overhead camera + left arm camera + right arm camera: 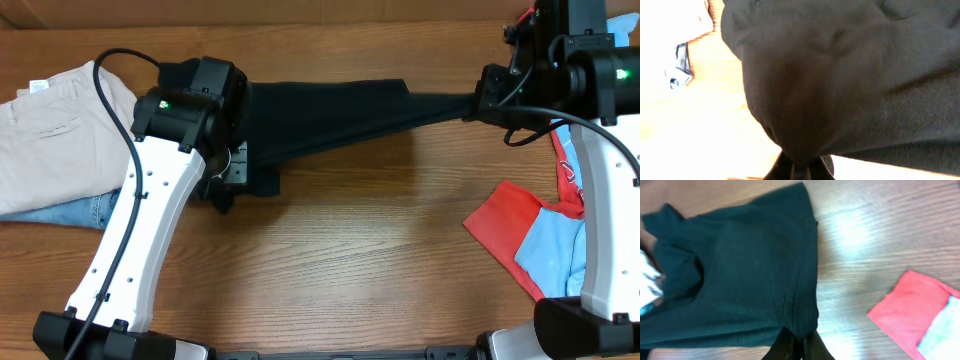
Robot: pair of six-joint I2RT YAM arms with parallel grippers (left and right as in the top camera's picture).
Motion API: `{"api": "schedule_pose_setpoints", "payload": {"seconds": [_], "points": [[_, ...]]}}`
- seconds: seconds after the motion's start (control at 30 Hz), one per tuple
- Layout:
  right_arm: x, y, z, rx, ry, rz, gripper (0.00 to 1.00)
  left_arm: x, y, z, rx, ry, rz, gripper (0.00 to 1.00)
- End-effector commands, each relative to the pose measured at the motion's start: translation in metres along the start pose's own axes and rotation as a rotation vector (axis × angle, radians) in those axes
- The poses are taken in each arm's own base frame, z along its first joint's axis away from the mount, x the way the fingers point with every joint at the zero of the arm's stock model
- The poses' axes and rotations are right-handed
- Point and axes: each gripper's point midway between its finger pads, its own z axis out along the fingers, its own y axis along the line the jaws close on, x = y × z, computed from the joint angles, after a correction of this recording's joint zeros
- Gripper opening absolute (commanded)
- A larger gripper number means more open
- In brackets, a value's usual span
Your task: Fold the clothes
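So the black garment (330, 115) is stretched out across the far side of the table (350, 260). The left gripper (800, 169) is pinching its left end and the right gripper (800, 347) is clamped on its right end. There's a beige garment (50, 130) over jeans (70, 212) at the left, and a red cloth (505, 225) at the right.

The overhead camera looked straight down on the table (350, 250) from far above, while each wrist camera looked from very near at the black garment (330, 115), which all three views shared, and the red cloth (910, 310) showed both overhead and at the right wrist
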Motion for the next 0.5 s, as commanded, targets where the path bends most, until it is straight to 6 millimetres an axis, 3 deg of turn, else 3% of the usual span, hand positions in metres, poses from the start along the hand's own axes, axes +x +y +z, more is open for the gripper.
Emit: {"api": "schedule_pose_setpoints", "payload": {"seconds": [0.0, 0.23, 0.47], "points": [[-0.016, -0.040, -0.003, 0.175, -0.061, 0.031, 0.04, 0.001, 0.018, -0.002, -0.081, -0.002, 0.019, 0.04], [-0.018, -0.040, 0.000, 0.177, -0.059, 0.030, 0.04, 0.003, 0.017, -0.002, -0.077, 0.010, 0.059, 0.04], [-0.017, -0.042, 0.000, 0.188, -0.059, 0.031, 0.04, -0.034, 0.007, -0.003, -0.043, -0.137, 0.097, 0.05]]}}
